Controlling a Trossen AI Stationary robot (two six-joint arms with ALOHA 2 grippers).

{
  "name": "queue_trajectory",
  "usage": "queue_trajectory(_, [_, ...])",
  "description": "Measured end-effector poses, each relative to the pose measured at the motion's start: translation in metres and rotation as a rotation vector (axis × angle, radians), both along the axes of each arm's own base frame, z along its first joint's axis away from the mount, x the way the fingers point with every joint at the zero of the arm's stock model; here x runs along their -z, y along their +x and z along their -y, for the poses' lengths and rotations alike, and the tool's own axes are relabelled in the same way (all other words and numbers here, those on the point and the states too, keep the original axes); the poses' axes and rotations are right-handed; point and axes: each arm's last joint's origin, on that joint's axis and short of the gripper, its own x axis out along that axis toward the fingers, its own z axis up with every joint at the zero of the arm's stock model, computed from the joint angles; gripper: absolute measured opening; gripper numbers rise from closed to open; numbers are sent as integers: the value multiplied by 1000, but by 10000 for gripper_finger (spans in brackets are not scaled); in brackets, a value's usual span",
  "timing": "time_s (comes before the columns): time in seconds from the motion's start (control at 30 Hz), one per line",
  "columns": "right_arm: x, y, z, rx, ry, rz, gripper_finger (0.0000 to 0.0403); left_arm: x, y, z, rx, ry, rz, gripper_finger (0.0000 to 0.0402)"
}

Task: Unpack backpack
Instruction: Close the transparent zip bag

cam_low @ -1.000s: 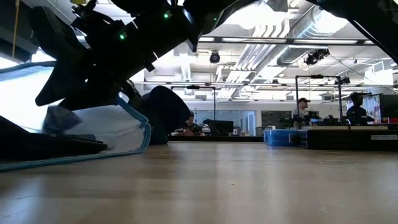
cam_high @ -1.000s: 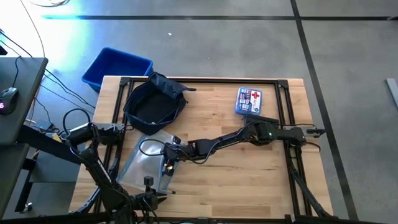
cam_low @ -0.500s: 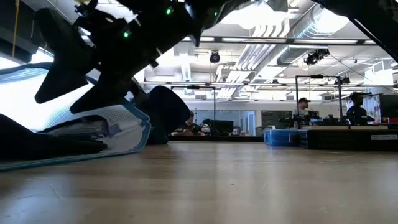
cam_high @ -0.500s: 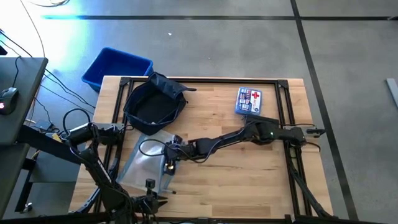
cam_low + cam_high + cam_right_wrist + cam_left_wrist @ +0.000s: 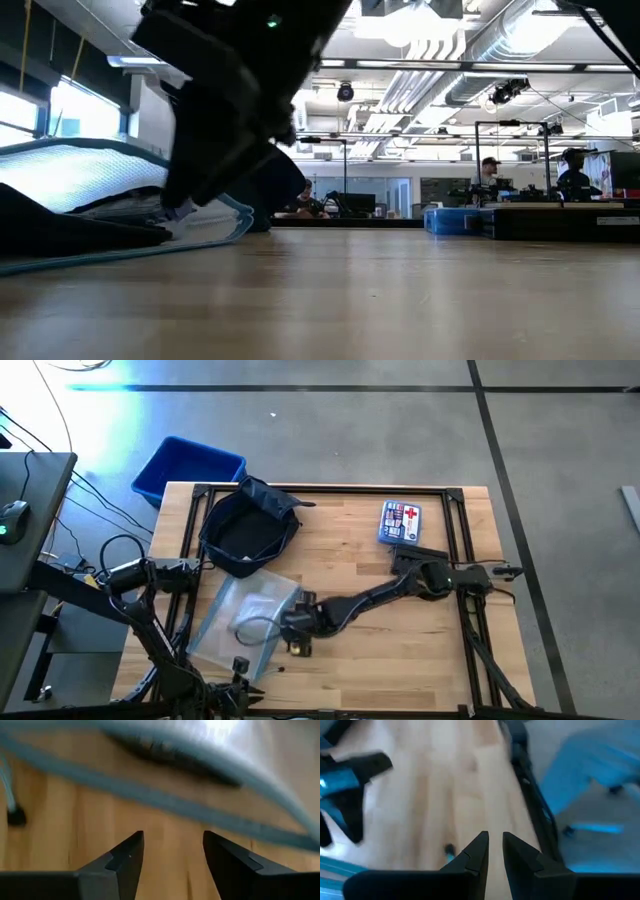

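The dark navy backpack (image 5: 245, 525) lies at the table's far left with its mouth gaping upward and its dark lining showing. Nearer, a flat clear pouch (image 5: 240, 622) with a blue edge lies on the wood, a flat white packet inside it. My right gripper (image 5: 298, 638) hangs open just off the pouch's right edge. In the right wrist view, only bare wood shows between the fingers (image 5: 172, 845), and the pouch's edge (image 5: 165, 800) lies ahead. My left gripper (image 5: 240, 663) stands at the pouch's near corner. Its fingers (image 5: 493, 842) have a narrow gap with nothing in it.
A blue first-aid box (image 5: 400, 522) with a red cross on a white label lies at the far right of the table. A bright blue bin (image 5: 188, 468) stands on the floor beyond the far left corner. Bare wood stretches across the table's middle and near right.
My right gripper has drawn back from over the pouch, toward the table's near edge and a little to the right, tipping steeply downward. The pouch's raised upper layer has sunk, and the pouch now lies flatter on the table.
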Motion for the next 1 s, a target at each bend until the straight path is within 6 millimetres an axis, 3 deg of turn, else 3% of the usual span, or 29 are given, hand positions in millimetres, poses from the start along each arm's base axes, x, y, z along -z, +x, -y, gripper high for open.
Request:
queue_trajectory(0.2, [4,-27,-40,24,-83,-72,169,0,-11,8,138,-91,-224,35])
queue_trajectory(0.5, [2,-59,-100,24,-201,27,165,-4,-12,-3,153,83,-327,25])
queue_trajectory(0.77, [2,-59,-94,53,-289,47,165,-4,4,-7,282,73,-420,72])
queue_trajectory(1.0, [2,-56,-89,85,-268,49,165,-6,15,-7,306,52,-362,76])
